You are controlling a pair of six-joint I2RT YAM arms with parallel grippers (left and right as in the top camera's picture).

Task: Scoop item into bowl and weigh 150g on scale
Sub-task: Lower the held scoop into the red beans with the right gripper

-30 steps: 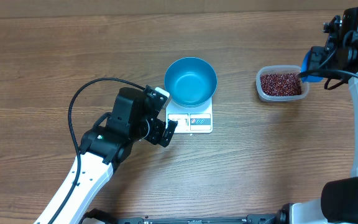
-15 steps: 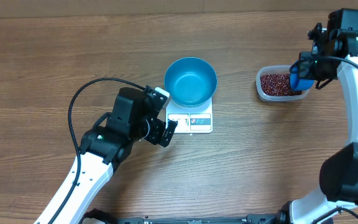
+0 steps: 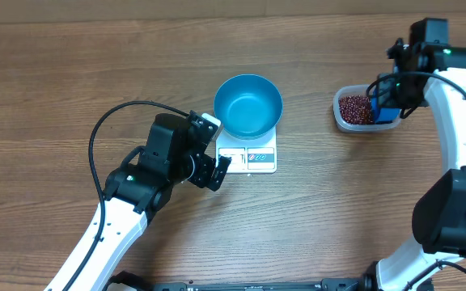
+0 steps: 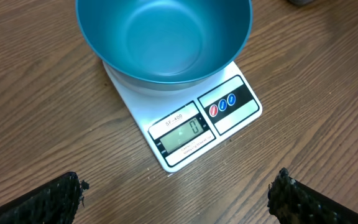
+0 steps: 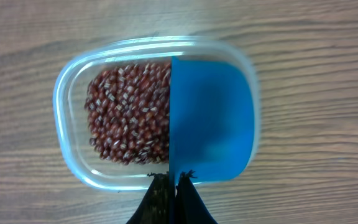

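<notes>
One bowl (image 3: pixel 249 105), bright blue, is seated on one white scale (image 3: pixel 253 158), whose front strip is left showing at six o'clock of the bowl. One clear tub (image 3: pixel 340 113) is set well apart at three o'clock of the bowl, on the wooden table (image 3: pixel 95 65); the beans (image 3: pixel 353 107) (too many to be counted) are held in it. One blue scoop (image 3: pixel 384 111) is placed over the tub's three o'clock end. Two grippers are listed: the left gripper (image 3: pixel 219 172), at eight o'clock of the scale, is spread wide and kept apart from it; the right gripper (image 5: pixel 174 186) is pressed together on the scoop's near edge. Only in the left wrist view is the display (image 4: pixel 188 132) shown, with a zero read on it; only in the right wrist view are single beans made out.
</notes>
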